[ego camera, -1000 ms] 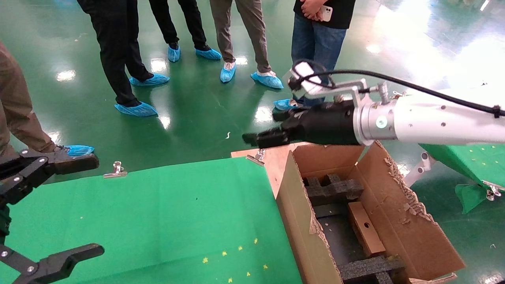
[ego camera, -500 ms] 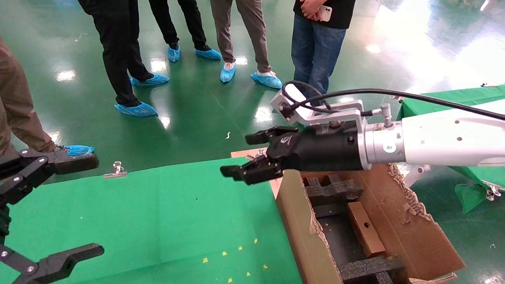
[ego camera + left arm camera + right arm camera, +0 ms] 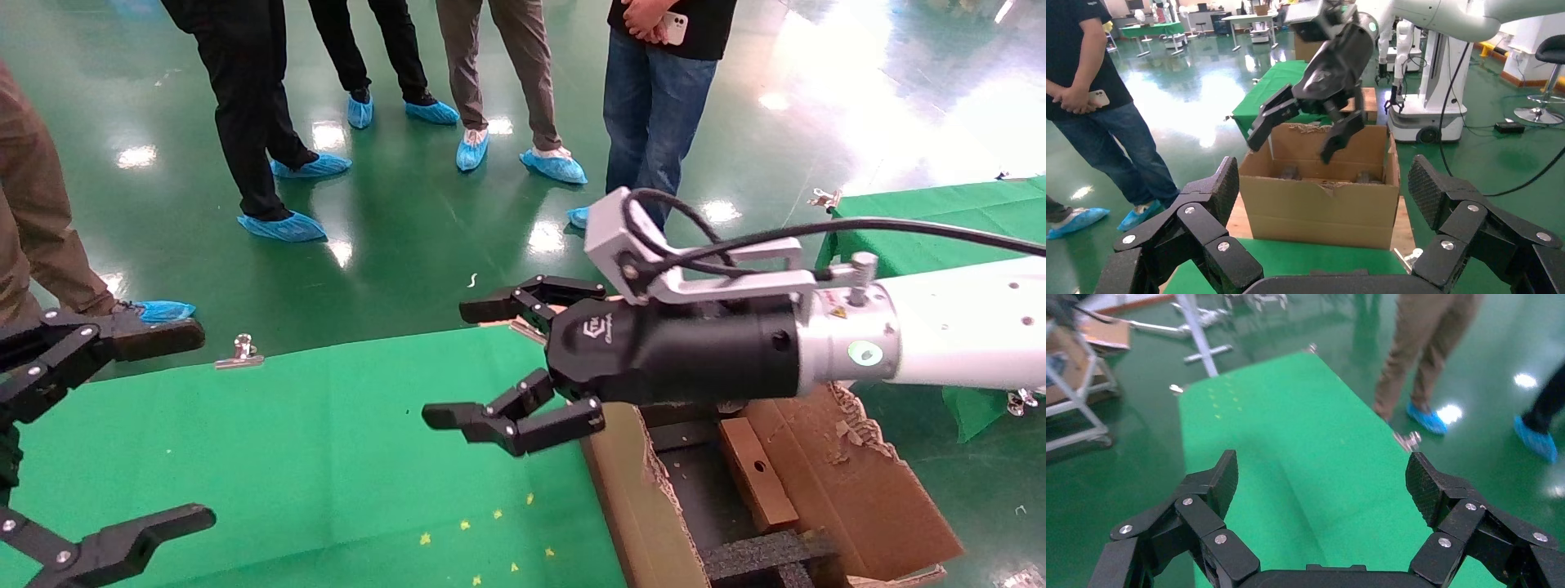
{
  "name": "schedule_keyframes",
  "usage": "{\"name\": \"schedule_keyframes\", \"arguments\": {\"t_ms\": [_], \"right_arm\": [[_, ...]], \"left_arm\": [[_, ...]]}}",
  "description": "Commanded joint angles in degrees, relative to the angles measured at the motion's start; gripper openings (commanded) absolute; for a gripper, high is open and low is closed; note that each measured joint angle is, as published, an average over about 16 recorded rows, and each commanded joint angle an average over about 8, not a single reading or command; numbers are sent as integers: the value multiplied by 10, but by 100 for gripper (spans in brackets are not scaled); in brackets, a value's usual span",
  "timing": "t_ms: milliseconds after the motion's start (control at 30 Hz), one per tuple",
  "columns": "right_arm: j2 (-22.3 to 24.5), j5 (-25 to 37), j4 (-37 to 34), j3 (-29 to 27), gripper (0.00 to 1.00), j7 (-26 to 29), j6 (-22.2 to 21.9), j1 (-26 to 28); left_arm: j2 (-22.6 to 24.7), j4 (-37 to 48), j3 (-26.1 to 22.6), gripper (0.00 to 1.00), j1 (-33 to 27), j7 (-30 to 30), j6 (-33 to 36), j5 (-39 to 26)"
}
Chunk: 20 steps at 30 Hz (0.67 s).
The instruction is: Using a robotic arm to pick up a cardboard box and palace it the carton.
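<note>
Corrugated carton (image 3: 858,482) (ragged flaps) holds smooth cardboard box (image 3: 756,474).

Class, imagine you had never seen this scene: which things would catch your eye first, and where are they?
The white robotic arm's black right gripper hangs open above the green cloth table, beside the large torn brown carton. Inside the carton lies the small brown cardboard box. The left gripper waits open at the table's left edge.

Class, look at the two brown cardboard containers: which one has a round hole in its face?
The small cardboard box, lying inside the carton beside black foam. The big carton has ragged torn flaps and no hole.
</note>
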<state>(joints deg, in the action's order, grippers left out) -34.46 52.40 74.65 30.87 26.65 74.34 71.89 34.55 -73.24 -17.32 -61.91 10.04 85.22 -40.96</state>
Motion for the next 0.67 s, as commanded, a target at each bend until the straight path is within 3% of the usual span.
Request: {"name": "schedule_keyframes", "arguments": {"t_ms": [33, 400, 667], "right_arm": [[-1, -16, -2, -23, 100, -24, 17, -16], [-5, -100, -10, -140, 100, -150, 107, -97], [-6, -121, -12, -170, 100, -173, 129, -118]], "left_arm": [[0, 0, 0, 100, 0, 0, 0, 0], [0, 0, 0, 100, 0, 0, 0, 0], [0, 0, 0, 100, 0, 0, 0, 0]]}}
